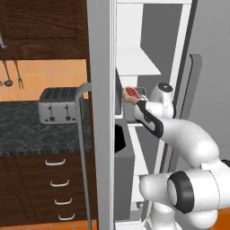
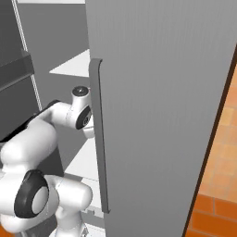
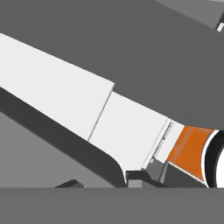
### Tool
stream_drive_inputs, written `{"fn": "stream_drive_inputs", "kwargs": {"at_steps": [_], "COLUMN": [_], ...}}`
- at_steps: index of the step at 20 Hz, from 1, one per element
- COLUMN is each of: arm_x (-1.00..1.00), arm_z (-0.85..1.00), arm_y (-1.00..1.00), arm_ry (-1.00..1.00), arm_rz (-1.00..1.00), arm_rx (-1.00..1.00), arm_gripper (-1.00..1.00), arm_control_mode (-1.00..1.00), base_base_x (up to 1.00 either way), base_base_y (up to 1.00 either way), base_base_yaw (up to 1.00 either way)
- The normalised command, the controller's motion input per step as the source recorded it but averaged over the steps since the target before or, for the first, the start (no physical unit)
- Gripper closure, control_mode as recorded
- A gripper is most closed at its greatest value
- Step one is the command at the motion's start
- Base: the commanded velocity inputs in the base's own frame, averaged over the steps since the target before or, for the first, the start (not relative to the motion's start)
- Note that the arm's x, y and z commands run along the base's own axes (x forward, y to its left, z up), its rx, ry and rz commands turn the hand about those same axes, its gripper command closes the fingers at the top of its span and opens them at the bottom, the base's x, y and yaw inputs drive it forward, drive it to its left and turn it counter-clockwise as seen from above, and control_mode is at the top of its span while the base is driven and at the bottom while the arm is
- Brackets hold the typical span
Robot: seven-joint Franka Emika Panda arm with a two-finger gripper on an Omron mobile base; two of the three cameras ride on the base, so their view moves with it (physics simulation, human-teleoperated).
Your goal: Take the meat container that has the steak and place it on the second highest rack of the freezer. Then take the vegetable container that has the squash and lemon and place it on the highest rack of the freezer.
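Observation:
The freezer (image 1: pixel 148 40) stands open with my arm reaching inside. The meat container (image 1: pixel 140 92), a dark grey tray, hangs at the end of my hand with the red steak (image 1: pixel 131 94) in it. It sits between a white shelf above (image 1: pixel 137 63) and a white shelf just under it (image 1: pixel 134 125); which rack each is, I cannot tell. My gripper (image 1: pixel 134 102) is mostly hidden behind the tray and looks shut on its rim. The hand view has the tray's dark wall (image 3: pixel 65 140) close in front of a white shelf (image 3: pixel 65 83). The vegetable container is out of view.
The freezer's open left door, seen edge-on, with a grey bar handle (image 1: pixel 81 157) stands left of the arm. The big grey door (image 2: pixel 162 115) with its handle (image 2: pixel 98 139) is close on the right. A toaster (image 1: pixel 58 105) sits on the dark counter (image 1: pixel 40 130) above drawers. The floor (image 2: pixel 213 208) is orange.

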Motion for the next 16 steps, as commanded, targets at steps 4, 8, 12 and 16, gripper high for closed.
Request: {"fn": "stream_drive_inputs", "kwargs": {"at_steps": [4,8,12,16], "arm_x": [0.47,0.54,0.44,0.34], "arm_z": [-0.03,0.0,-0.27,-0.39], "arm_y": [0.0,0.0,0.0,0.0], "arm_ry": [0.0,0.0,0.0,0.0], "arm_rz": [-0.04,-0.02,0.0,0.0], "arm_rx": [0.0,0.0,0.0,0.0], "arm_gripper": [1.0,1.0,1.0,1.0], "arm_control_mode": [-1.0,-1.0,-1.0,-1.0], "base_base_x": [0.0,0.0,0.0,0.0], "base_base_y": [0.0,0.0,0.0,0.0], "base_base_yaw": [0.0,0.0,0.0,0.0]}}
